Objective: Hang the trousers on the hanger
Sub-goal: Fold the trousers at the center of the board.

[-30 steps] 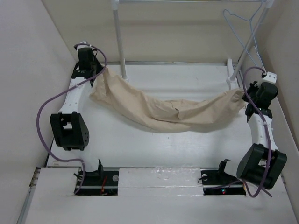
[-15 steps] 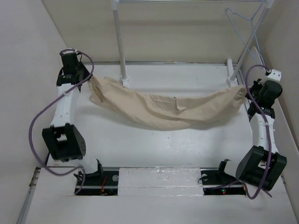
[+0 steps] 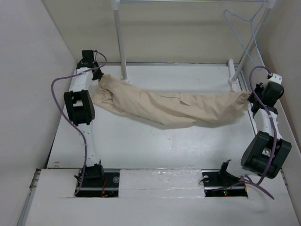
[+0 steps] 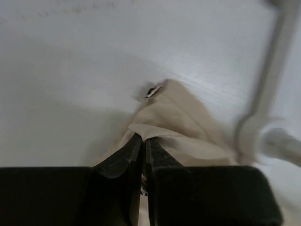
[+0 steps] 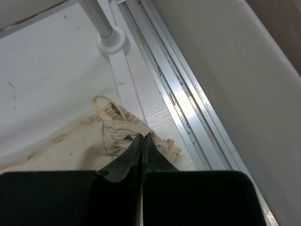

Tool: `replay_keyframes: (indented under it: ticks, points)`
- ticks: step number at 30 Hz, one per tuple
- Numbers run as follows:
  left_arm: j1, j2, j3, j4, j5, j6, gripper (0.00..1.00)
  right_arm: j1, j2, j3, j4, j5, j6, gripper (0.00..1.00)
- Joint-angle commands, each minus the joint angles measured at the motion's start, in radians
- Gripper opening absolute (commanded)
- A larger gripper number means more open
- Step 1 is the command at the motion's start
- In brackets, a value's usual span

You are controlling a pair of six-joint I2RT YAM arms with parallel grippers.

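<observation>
Across the table [image 3: 155, 146], trousers [image 3: 174, 107] strung out, left gripper [image 4: 143, 140] pinching one end, right gripper [image 5: 142, 137] pinching the other

Looks like a robotics lab test cell. Boxed in by plain beige panels [image 3: 28, 70] at 9, 12 and 3 o'clock around a white tabletop [image 3: 155, 146]. Fitted with arm bases [image 3: 94, 175] bolted at 6 o'clock, loose purple cables [image 3: 52, 89] at 9 o'clock, a white rack pole [image 3: 120, 42] at 12 o'clock and an aluminium rail [image 5: 188, 103] at 3 o'clock.
</observation>
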Motion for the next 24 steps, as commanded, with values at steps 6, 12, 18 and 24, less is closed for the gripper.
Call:
replay_keyframes:
  ticks: [6,12,18,24]
  points:
    - [0.104,0.126,0.214,-0.126,0.028,-0.030,0.47,0.030,0.040,0.147,0.048,0.062,-0.031,0.00]
    - [0.086,-0.177,-0.091,-0.011,-0.020,-0.091,0.49,0.061,0.073,0.153,0.064,0.060,-0.026,0.00]
    - [-0.084,-0.561,-0.487,0.096,-0.318,-0.007,0.00,0.070,0.057,0.138,0.090,0.033,-0.013,0.00]
    - [-0.072,-0.558,-0.404,0.068,-0.267,-0.038,0.51,0.091,0.070,0.145,0.100,-0.037,-0.014,0.00]
